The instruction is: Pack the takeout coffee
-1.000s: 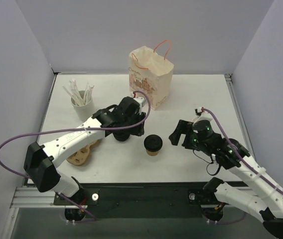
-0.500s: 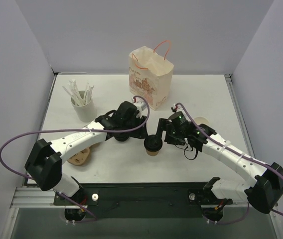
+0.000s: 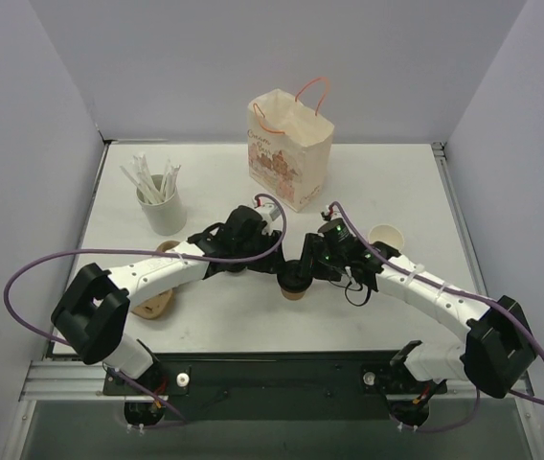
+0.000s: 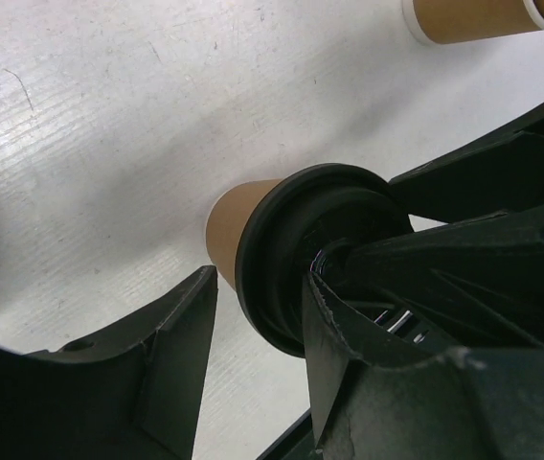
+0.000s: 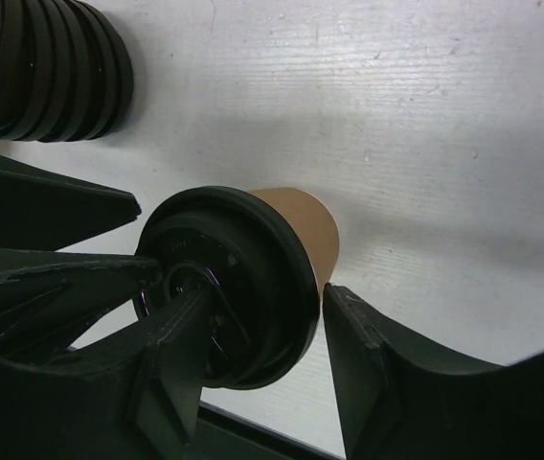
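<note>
Left gripper [image 3: 264,261] and right gripper [image 3: 306,266] crowd the takeout coffee [image 3: 296,281]: a bump could tip it
Top: it stands upright between both tips. Left wrist: jaws half-wide, straddling the smooth round black lid [image 4: 296,254], gap on one side. Right wrist: jaws pinch the lid's rim; squeezing might buckle the thin tapered kraft wall

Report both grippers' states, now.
Left gripper: open, beside the takeout coffee.
Right gripper: fingers around the takeout coffee; grip cannot be told.
</note>
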Available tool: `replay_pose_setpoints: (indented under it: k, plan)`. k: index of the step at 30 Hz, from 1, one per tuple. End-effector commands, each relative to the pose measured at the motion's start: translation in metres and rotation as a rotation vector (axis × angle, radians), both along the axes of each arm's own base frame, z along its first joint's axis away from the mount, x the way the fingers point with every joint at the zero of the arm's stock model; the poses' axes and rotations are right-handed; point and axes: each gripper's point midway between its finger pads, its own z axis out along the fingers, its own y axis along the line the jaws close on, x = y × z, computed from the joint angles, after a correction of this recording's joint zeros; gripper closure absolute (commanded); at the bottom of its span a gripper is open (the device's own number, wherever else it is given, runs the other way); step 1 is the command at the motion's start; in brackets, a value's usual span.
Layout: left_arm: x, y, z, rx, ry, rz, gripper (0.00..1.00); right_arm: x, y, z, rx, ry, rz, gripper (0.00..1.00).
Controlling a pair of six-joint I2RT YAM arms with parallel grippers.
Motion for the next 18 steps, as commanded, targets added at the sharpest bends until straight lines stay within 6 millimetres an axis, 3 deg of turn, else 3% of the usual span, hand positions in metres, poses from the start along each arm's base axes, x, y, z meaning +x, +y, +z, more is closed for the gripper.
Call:
replay_pose_setpoints:
  k: [1,8,13,18]
  plan:
    - [-0.001,0.003,-0.014,0.003,0.012,0.017,0.5,-0.014,-0.014,-0.031,-0.068,0.055,0.021,0.54]
    - [-0.004,0.006,-0.01,-0.005,0.002,0.019,0.5,-0.017,-0.019,-0.036,-0.078,0.037,0.054,0.61]
    - [-0.015,0.009,-0.027,-0.011,0.043,0.013,0.5,-0.018,-0.018,-0.04,-0.075,0.003,0.1,0.61]
    - [-0.023,0.008,-0.031,-0.049,0.06,0.003,0.5,-0.021,-0.012,-0.047,-0.035,-0.018,0.15,0.61]
